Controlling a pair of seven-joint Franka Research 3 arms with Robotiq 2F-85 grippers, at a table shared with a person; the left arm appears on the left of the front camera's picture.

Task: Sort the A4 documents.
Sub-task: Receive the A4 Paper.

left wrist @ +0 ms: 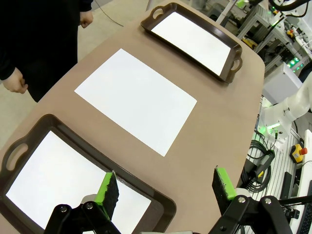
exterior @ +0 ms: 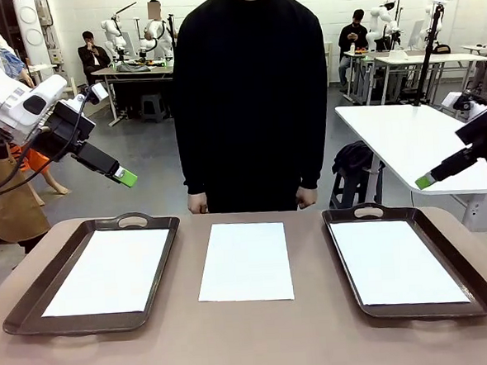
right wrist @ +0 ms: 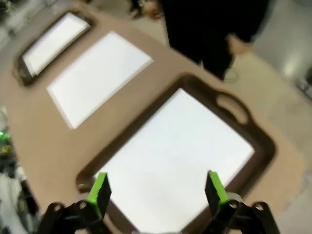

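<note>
Left claw: we see the left claw (left wrist: pixel 165 184) with its jaws wide apart and nothing between them, raised above the table (exterior: pixel 253 339).
Right claw: the right claw (right wrist: pixel 157 187) is likewise spread wide and empty, hanging over the right tray (exterior: pixel 473 280).
Loose document: the loose sheet (exterior: pixel 245 261) lies flat on the bare table between the two trays, ahead of and below the left claw. From the right claw it sits beyond the far rim of the tray underneath.
Filed documents: the left tray's sheet (exterior: pixel 108 271) lies inside the left tray (exterior: pixel 35 294), right under the left claw. The right tray's sheet (exterior: pixel 397 262) lies directly below the right claw.
Person: the person stands at the far edge of the table with both hands (exterior: pixel 198 203) down, well apart from either claw and from the paper.
Step in hand: we judge this to be the approach before a pick. Nothing is gripped, and the loose sheet looks like the one left to sort.
Next move: one claw must come down to an edge or corner of the loose sheet. Paper lying flat offers little to pinch, so we expect a corner lift or a slide first.
Open question: every sheet looks blank, so we cannot tell which tray it belongs in.
</note>
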